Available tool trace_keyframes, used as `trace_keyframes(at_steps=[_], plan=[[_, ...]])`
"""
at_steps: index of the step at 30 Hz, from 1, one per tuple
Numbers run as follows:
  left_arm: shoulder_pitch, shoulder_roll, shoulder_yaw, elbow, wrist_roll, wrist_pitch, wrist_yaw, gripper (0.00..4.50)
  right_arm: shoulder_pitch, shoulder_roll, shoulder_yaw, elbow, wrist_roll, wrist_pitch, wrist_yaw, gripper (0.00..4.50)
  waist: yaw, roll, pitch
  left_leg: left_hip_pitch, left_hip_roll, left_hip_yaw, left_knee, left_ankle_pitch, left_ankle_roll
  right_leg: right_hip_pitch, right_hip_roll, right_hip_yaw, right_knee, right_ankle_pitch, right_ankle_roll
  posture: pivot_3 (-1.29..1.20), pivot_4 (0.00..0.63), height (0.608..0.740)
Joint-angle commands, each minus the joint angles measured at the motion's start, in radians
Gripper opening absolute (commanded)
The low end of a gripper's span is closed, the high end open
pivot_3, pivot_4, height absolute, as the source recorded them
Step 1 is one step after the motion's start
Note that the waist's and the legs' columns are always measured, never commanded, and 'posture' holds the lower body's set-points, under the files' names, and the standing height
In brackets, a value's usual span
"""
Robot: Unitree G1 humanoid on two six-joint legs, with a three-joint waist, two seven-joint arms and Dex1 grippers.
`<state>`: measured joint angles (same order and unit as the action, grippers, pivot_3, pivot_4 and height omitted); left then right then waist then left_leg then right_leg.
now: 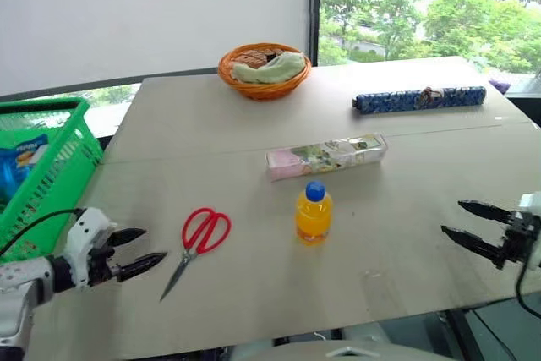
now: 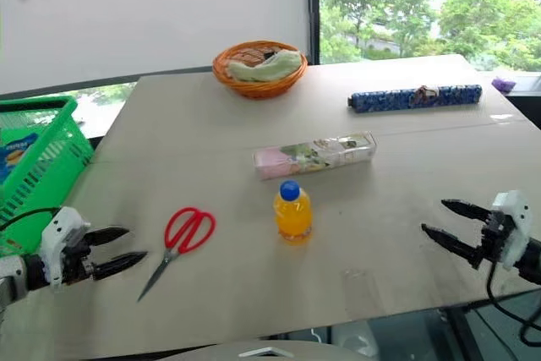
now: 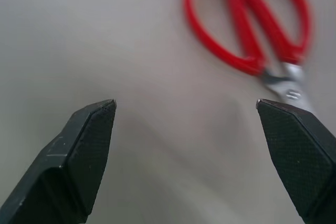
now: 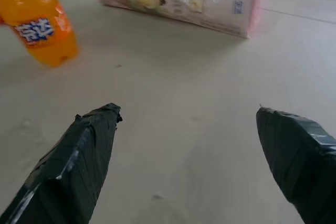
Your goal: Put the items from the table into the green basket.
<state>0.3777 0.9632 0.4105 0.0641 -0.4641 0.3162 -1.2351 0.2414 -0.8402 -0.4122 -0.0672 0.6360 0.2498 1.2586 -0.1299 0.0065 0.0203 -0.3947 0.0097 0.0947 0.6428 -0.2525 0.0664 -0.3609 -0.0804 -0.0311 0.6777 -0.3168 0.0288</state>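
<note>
The red-handled scissors [image 1: 196,243] lie flat on the table [image 1: 254,150], a short way right of my left gripper [image 1: 142,251], which is open and empty. In the left wrist view the scissors [image 3: 252,30] lie just beyond the fingertips [image 3: 89,135]. An orange drink bottle [image 1: 314,214] with a blue cap stands upright mid-table. Behind it lies the long pink-and-clear packet [image 1: 327,156]. My right gripper [image 1: 461,219] hovers open over the table's right side, well right of the bottle. The green basket [image 1: 42,175] stands at the table's left edge and holds a blue packet.
A round orange wicker basket [image 1: 263,69] with cloth in it sits at the back. A long blue patterned roll [image 1: 419,100] lies at the back right. The table's front edge runs just below both grippers.
</note>
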Motion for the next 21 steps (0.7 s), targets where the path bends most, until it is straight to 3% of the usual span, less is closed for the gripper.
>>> trace_keyframes(at_steps=[1, 6, 11, 14, 17, 21], plan=[[0.059, 0.018, 0.002, -0.152, 0.002, 0.053, 0.003, 4.41, 0.052, -0.041, -0.041, -0.208, 0.110, 0.080, 0.054, 4.50, 0.011, 0.000, 0.000, 0.000, 0.000, 0.000, 0.000, 0.000, 0.000, 0.000, 0.000, 0.000, 0.000, 0.000, 0.000, -0.21, 0.000, 0.740], [-0.013, -0.081, -0.149, -0.218, 0.165, 0.061, 0.244, 4.41, 0.064, -0.059, -0.017, -0.429, 0.211, 0.155, 0.047, 4.50, 0.034, 0.002, -0.002, 0.000, 0.000, 0.001, 0.001, 0.000, 0.000, 0.001, -0.001, -0.002, 0.001, 0.000, 0.000, -0.23, 0.000, 0.740], [-0.062, -0.146, -0.247, -0.185, 0.307, 0.170, 0.434, 4.41, 0.035, -0.045, -0.012, -0.471, 0.214, 0.170, 0.001, 4.50, 0.068, 0.013, -0.009, 0.000, 0.000, 0.006, 0.002, 0.000, 0.000, 0.003, -0.009, -0.007, 0.001, 0.000, 0.000, -0.24, 0.000, 0.740], [-0.018, -0.172, -0.278, -0.252, 0.284, 0.239, 0.450, 4.41, 0.033, -0.040, -0.008, -0.463, 0.199, 0.162, -0.007, 4.50, 0.071, 0.020, -0.013, 0.000, 0.000, 0.011, 0.000, 0.000, 0.000, 0.005, -0.016, -0.013, 0.002, 0.000, 0.000, -0.24, 0.000, 0.740], [0.025, -0.205, -0.314, -0.327, 0.276, 0.313, 0.489, 3.56, 0.030, -0.040, -0.010, -0.471, 0.204, 0.168, -0.016, 4.50, 0.068, 0.024, -0.014, 0.007, 0.000, 0.011, -0.001, 0.000, 0.000, 0.012, -0.016, -0.013, 0.001, 0.000, 0.001, -0.24, 0.000, 0.740], [0.057, -0.232, -0.326, -0.356, 0.290, 0.356, 0.543, 1.75, 0.022, -0.034, -0.014, -0.480, 0.213, 0.170, -0.031, 4.50, 0.072, 0.025, -0.014, 0.015, 0.000, 0.011, -0.002, 0.000, 0.000, 0.020, -0.016, -0.013, 0.000, -0.002, 0.003, -0.24, 0.000, 0.740]])
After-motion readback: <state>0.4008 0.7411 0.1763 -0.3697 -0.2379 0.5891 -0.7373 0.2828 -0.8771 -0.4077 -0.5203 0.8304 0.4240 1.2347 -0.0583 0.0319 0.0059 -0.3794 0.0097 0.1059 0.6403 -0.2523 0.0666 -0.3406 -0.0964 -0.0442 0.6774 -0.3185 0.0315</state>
